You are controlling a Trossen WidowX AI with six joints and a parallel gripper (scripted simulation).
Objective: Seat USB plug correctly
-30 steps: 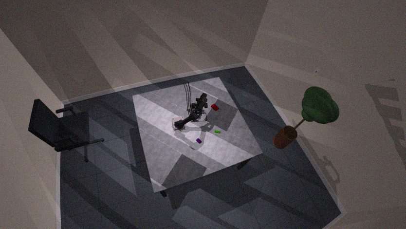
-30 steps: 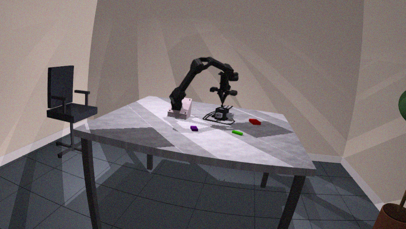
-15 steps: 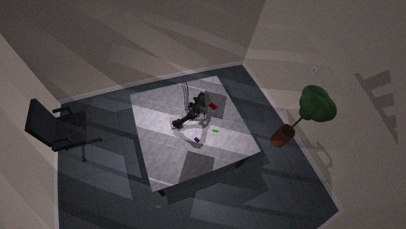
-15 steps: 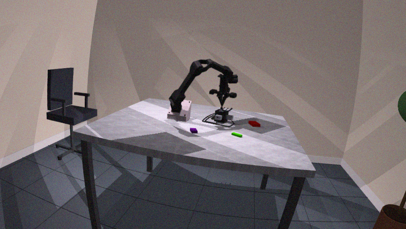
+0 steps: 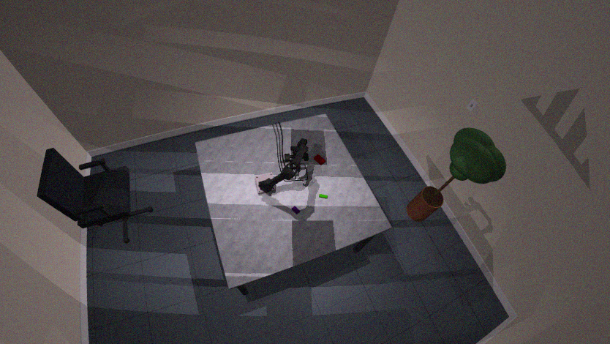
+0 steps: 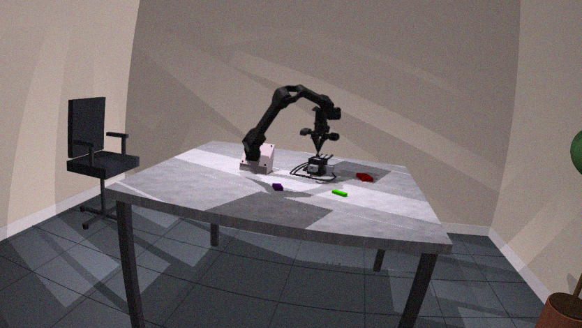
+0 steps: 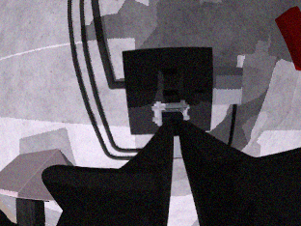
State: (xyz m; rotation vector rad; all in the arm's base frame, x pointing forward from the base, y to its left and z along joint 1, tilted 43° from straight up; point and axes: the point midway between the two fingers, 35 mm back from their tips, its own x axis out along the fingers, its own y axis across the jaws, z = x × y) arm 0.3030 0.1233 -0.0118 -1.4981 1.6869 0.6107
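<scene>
Gripper (image 6: 317,153) (image 7: 176,127) points down over the power cube (image 6: 319,168) (image 7: 198,74), its fingers closed on the USB plug (image 7: 172,116) at the cube's top. The plug is at the socket there, inside a pale frame-like piece; its depth and which way round it sits are too dark to tell. The black arm (image 5: 284,174) (image 6: 266,118) arches from a pale pink base (image 5: 258,179) (image 6: 268,155) (image 7: 29,171), left of the cube on the table (image 5: 256,243) (image 6: 227,205). Black cables (image 5: 281,136) (image 7: 76,63) curve around the cube. Right of it lies a red block (image 5: 319,159) (image 6: 364,176) (image 7: 291,39). Nearer in the exterior view lie a green block (image 5: 322,195) (image 6: 339,192) and, farther left, a purple block (image 5: 295,209) (image 6: 277,186).
</scene>
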